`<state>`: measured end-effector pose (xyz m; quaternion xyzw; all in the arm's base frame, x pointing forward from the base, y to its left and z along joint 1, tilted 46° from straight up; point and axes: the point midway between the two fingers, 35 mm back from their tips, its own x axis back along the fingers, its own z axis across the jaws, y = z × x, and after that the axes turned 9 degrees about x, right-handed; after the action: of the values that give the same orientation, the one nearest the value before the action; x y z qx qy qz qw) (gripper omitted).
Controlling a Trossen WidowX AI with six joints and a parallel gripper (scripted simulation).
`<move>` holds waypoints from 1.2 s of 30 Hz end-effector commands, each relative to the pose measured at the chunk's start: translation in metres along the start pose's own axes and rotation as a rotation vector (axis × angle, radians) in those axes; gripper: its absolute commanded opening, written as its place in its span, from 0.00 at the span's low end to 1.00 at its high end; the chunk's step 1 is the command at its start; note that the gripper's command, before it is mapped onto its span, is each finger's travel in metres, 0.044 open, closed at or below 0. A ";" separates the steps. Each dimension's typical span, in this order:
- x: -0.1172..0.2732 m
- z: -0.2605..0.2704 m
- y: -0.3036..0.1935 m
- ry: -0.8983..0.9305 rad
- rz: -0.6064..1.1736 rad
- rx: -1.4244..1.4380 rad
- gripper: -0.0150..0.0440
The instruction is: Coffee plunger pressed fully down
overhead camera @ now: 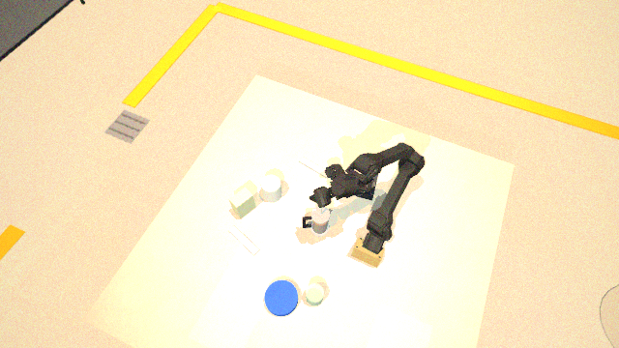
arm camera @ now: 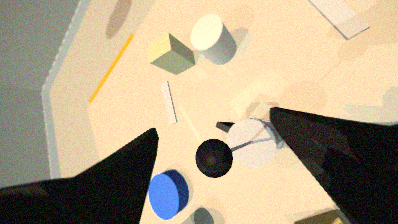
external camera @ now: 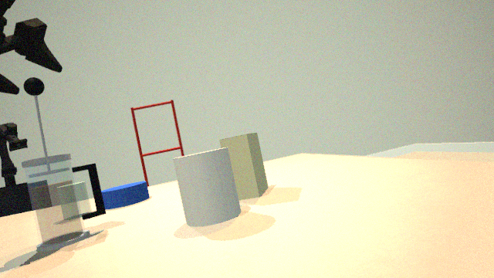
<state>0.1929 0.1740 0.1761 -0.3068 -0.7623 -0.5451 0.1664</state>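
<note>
The coffee press [overhead camera: 320,223] [external camera: 46,225] [arm camera: 224,126] stands upright on the table, a clear jar with a black handle [overhead camera: 305,222] [external camera: 98,193]. Its plunger is up: a long thin rod [external camera: 40,127] rises from the lid [arm camera: 252,150] to a round black knob [external camera: 34,86] [arm camera: 214,158]. In the top view the knob is hidden behind a dark finger. My gripper [external camera: 38,81] [arm camera: 212,123] is wide open and empty, pointing down close over the knob. In the wrist view the knob shows between the two fingers, a little below the line of their tips.
A pale grey cylinder [overhead camera: 271,188] [external camera: 208,189] [arm camera: 220,47] and a green box [overhead camera: 243,200] [external camera: 239,166] [arm camera: 175,60] stand on the handle side. A blue disc [overhead camera: 281,298] [external camera: 125,195] [arm camera: 164,196] and a pale green cylinder [overhead camera: 314,294] [arm camera: 203,216] stand farther off.
</note>
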 end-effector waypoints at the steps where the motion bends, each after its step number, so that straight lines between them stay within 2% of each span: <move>1: 0.029 0.011 -0.006 -0.023 -0.162 0.255 1.00; 6: 0.077 0.028 -0.011 -0.021 -0.439 0.578 1.00; 8: 0.085 0.031 -0.012 -0.018 -0.483 0.621 1.00; 16: 0.043 0.011 -0.043 -0.115 -0.302 0.610 1.00; 36: 0.022 0.013 -0.036 -0.113 -0.299 0.612 1.00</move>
<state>0.1493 0.1856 0.1574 -0.1593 -0.9352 -0.2891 0.1285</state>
